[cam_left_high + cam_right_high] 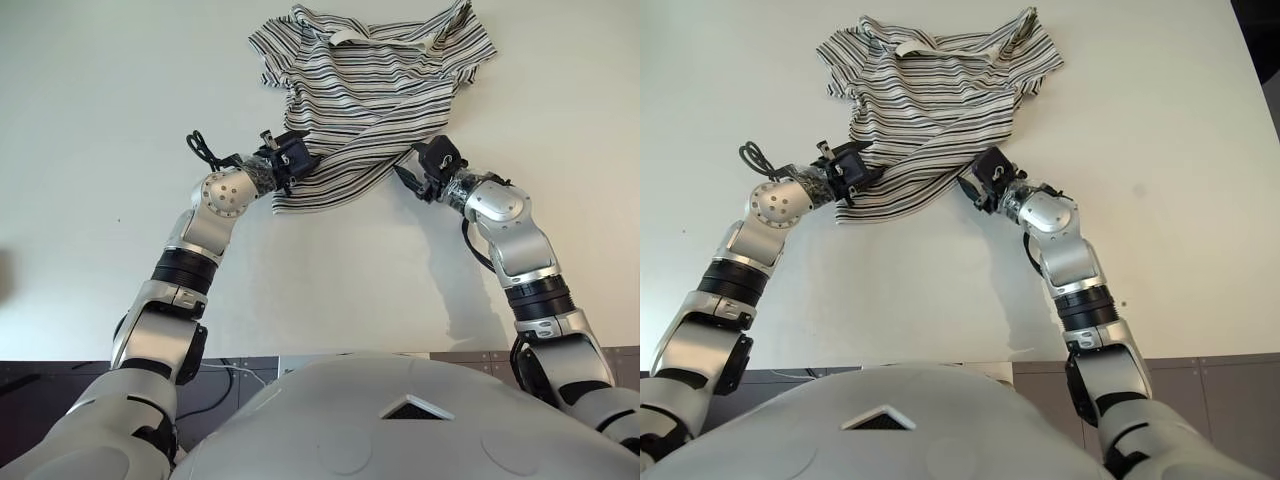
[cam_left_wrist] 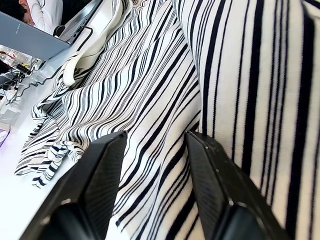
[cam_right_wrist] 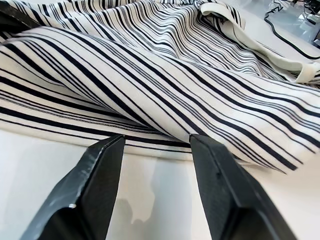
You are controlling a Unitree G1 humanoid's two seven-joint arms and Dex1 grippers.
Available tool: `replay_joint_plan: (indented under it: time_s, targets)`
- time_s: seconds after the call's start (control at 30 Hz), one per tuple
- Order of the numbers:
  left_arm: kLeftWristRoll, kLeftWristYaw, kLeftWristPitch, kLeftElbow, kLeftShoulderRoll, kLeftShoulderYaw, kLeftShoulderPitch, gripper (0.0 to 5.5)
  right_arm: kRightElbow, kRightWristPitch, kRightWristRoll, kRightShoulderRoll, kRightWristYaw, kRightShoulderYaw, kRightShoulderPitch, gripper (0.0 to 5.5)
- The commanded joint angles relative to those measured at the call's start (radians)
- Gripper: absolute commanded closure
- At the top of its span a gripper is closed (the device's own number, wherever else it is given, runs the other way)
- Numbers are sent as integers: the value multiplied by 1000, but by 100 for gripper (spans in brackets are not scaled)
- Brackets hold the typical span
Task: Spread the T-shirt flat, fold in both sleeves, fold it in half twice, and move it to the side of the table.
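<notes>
A black-and-white striped T-shirt [image 1: 365, 90] lies crumpled at the far middle of the white table [image 1: 100, 110], collar away from me and its lower part twisted into a diagonal fold. My left gripper [image 1: 300, 160] is at the shirt's near left hem. In the left wrist view it [image 2: 156, 140] stands open with striped cloth lying between its fingers. My right gripper [image 1: 410, 178] is at the near right edge of the shirt. The right wrist view shows it [image 3: 156, 140] open just short of the hem [image 3: 150, 142], with bare table beneath.
Bare white table spreads to the left, right and front of the shirt, down to the front edge [image 1: 330, 352]. Beyond the table's far side are a grey laptop [image 2: 30, 40] and a black cable [image 3: 292, 27].
</notes>
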Motion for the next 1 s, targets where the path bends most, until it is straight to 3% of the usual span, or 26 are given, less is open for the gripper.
replay_joint_plan:
  time_s: [0.03,0.33,0.67,0.83,1.0]
  targets:
    - [38,-8,35,36,-1,-23,34,333,106,-4,-67,4,-51,8,-73,313]
    - [33,6,56,-8,-13,-25,71,333,158,78,-136,-17,-19,53,-120,313]
    - [38,8,136,-230,24,16,142,333,-102,226,-38,-259,397,108,-3,313]
    - [34,-2,148,-233,17,22,138,333,-109,382,155,-98,321,-54,-75,313]
    - [24,-13,136,-200,19,29,123,333,-97,469,255,-9,227,-165,-118,313]
